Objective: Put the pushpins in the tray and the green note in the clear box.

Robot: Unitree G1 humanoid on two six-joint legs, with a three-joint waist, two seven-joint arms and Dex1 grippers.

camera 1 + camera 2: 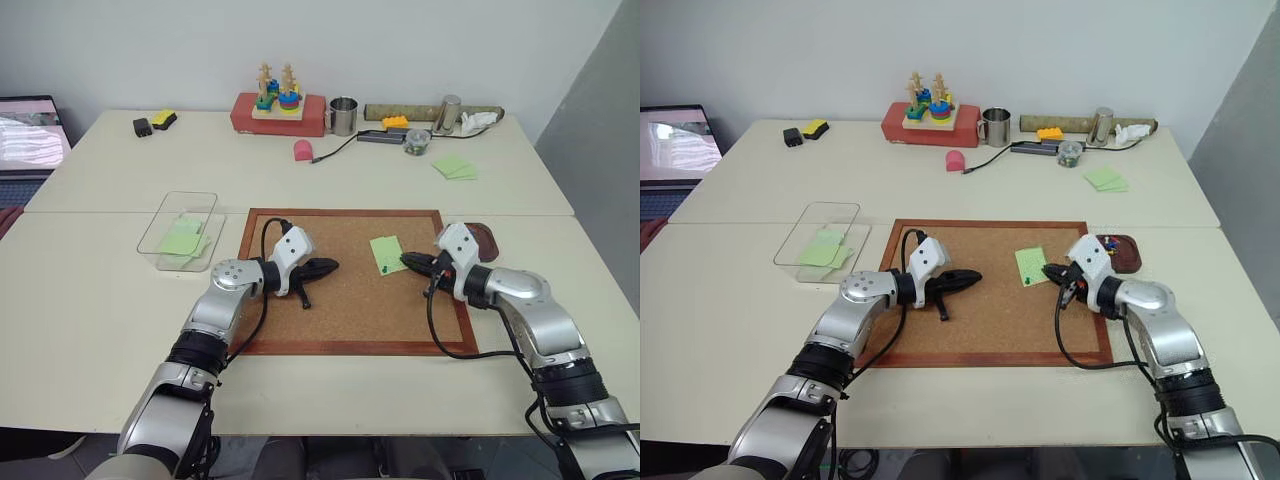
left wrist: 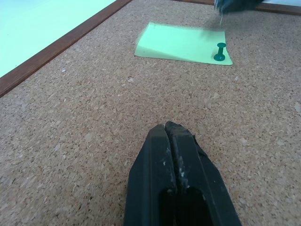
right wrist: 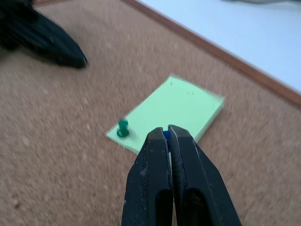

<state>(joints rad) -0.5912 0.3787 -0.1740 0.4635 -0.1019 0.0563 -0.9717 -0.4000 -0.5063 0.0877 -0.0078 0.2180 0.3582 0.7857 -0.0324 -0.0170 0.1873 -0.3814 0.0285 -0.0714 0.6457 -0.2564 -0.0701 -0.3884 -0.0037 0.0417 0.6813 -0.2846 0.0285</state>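
Right wrist view, grainy cork board [image 3: 56, 141], flat green note [image 3: 181, 108], green pushpin [image 3: 122, 128] upright

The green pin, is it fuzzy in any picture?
Left wrist view: the green pushpin looks crisp on the green note, while the dark shape at the board's far edge is smeared. Right wrist view: the pushpin and note look slightly soft.
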